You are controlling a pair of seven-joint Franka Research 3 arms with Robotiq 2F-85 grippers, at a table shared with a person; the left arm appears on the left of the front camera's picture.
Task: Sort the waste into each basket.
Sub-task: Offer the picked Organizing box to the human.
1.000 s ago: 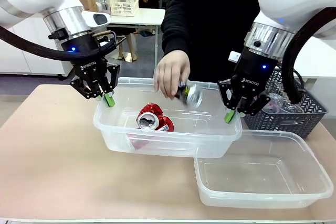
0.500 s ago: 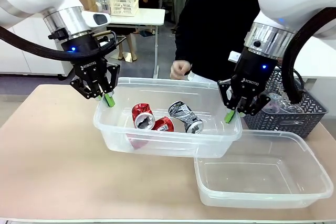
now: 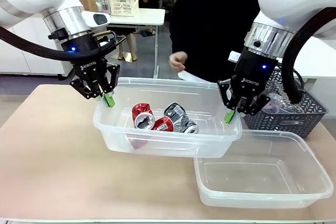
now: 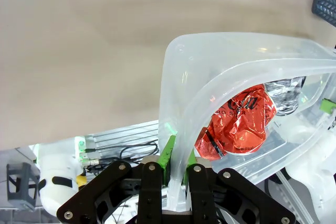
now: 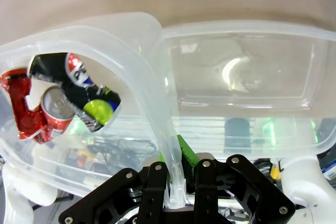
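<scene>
The left claw [image 3: 108, 99] is pinched shut on the left end rim of the tub [image 3: 210, 141]. The right claw [image 3: 229, 116] is pinched shut on its right end rim (in both wrist views the thin wall runs between the green pads). So the two arms carry the tub between them.

It sits over the middle of the bench [image 3: 47, 156]; I cannot tell whether it rests there or hangs just clear. Its near right corner overlaps the far left rim of an empty tub [image 3: 262, 203], which lies by the bench's near right corner. The basket [image 3: 294, 123] stands at the right edge, behind the right claw, with clear bottles [image 3: 278, 100] in it.

In the held tub a red can [image 3: 149, 119] and a dark can [image 3: 181, 120] lie touching, near its middle. A person's hand [image 3: 178, 60] hangs closed beyond the far rim, well apart from the cans.

The step looks like holding the can tub while the person fills it. Next, both arms likely need to move as one, level and evenly spaced, or the thin rim may twist or slip.
</scene>
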